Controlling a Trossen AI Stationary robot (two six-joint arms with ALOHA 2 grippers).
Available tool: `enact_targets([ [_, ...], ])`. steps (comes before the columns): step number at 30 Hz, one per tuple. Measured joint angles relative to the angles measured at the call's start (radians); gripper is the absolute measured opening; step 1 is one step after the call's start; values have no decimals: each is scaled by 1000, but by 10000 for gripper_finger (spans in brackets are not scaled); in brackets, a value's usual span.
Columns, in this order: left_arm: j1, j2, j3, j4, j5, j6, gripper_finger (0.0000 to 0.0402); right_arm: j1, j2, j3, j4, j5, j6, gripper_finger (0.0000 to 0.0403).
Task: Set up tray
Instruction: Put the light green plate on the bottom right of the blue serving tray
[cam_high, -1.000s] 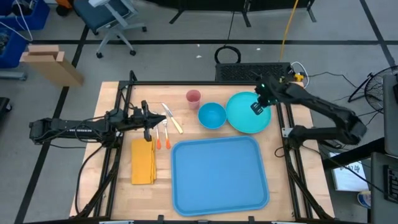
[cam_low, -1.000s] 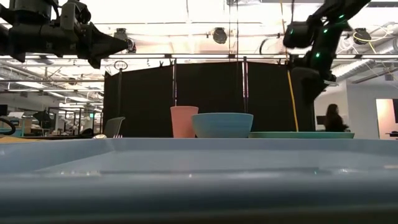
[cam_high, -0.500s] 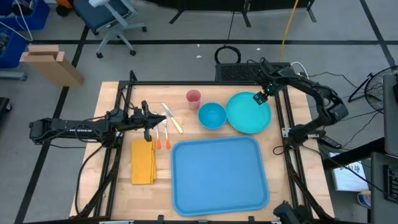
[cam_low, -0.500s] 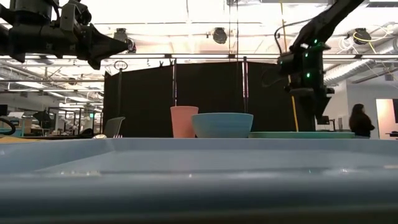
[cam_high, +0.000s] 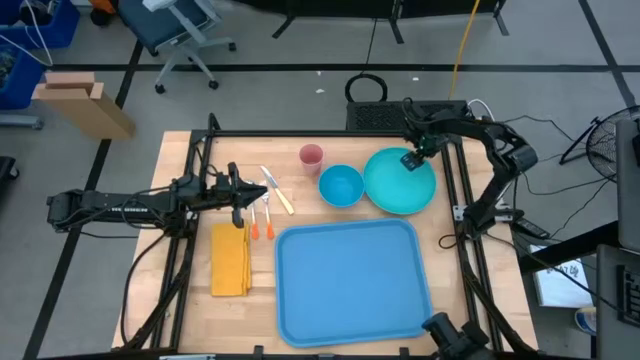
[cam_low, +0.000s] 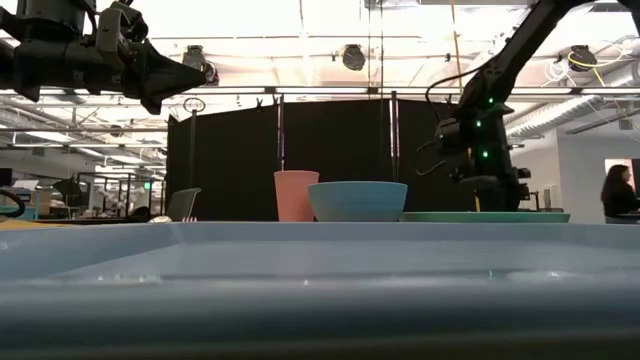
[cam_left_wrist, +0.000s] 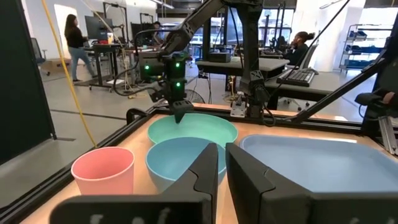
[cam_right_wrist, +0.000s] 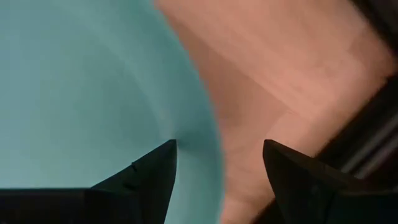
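One open right gripper (cam_right_wrist: 217, 163) (plate (cam_right_wrist: 81, 81) rim)

In the low view the tray (cam_low: 320, 270) fills the foreground as a blur, hiding the bench; the plate (cam_right_wrist: 93, 74) is cut off by the right wrist view's edges.

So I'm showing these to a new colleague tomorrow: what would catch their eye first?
Probably the big blue tray, lying bare at the table's front and dwarfing all else. Next, the right gripper, open, its fingers straddling the far rim of the teal plate beside the blue bowl. The left gripper hangs over the yellow napkin near the cutlery.
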Motion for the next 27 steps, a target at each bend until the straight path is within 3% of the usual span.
enact_targets([
  [7, -1, 0, 0, -1, 1, 0, 37, 1, 9, 3, -2, -26, -11, 176],
  [16, -1, 0, 0, 2, -2, 0, 37, -1, 37, 7, -18, -28, -35, 19],
  [22, -1, 0, 0, 9, -2, -1, 37, -31, -3, 3, -16, -52, -31, 8],
  [27, -1, 0, 0, 21, -2, -20, 37, -77, -107, 0, -14, -132, -19, 1],
])
